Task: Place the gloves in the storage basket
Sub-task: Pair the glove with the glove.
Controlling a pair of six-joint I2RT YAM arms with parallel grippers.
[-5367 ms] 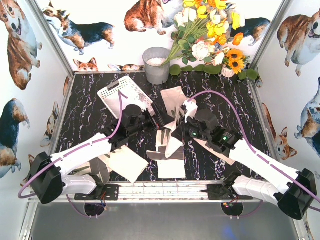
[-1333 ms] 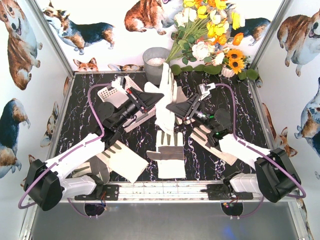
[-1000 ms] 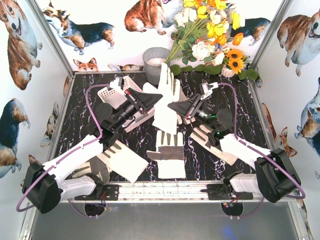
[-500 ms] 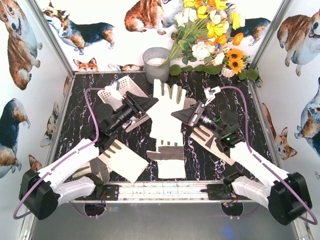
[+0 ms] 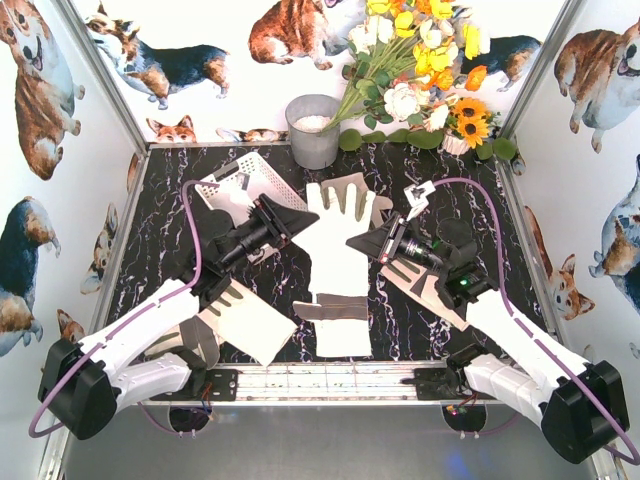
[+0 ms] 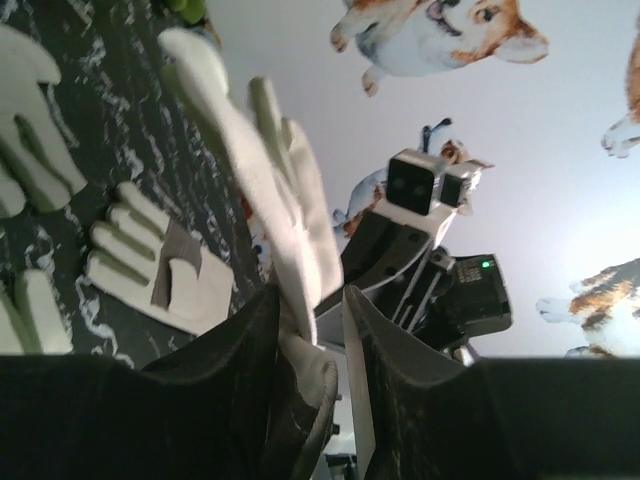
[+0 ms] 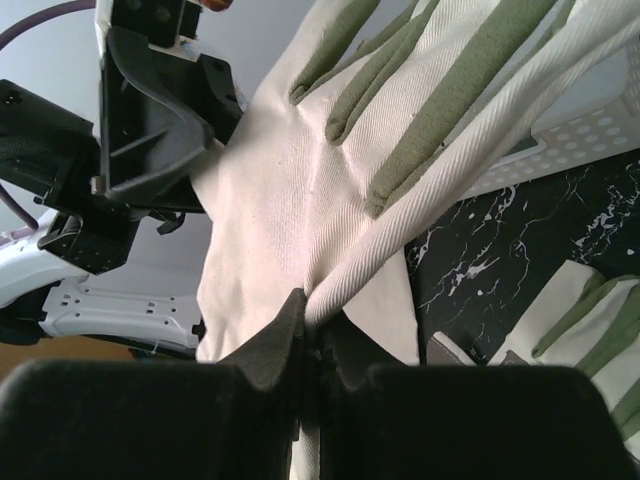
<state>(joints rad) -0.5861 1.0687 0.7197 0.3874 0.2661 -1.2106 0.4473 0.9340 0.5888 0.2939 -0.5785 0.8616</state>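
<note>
Marble tabletop (image 5: 165,215): right gripper (image 7: 303,312) clamps glove (image 5: 335,232); left gripper (image 6: 308,300) hold unclear; basket (image 5: 256,172) part-hidden.

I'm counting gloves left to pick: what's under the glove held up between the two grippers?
Under the lifted glove a second glove lies flat on the table, its fingertips covered from above. Another glove beneath partly shows past the lifted one's fingertips in the top view.

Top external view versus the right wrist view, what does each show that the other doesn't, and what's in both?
Only the top external: the grey metal bucket and the flower bouquet. Only the right wrist: close up, the right fingers pinching a fold of the raised cream-white fabric glove with grey-green finger stripes. Both: that glove, the left fingers, and the white slotted plastic basket.
</note>
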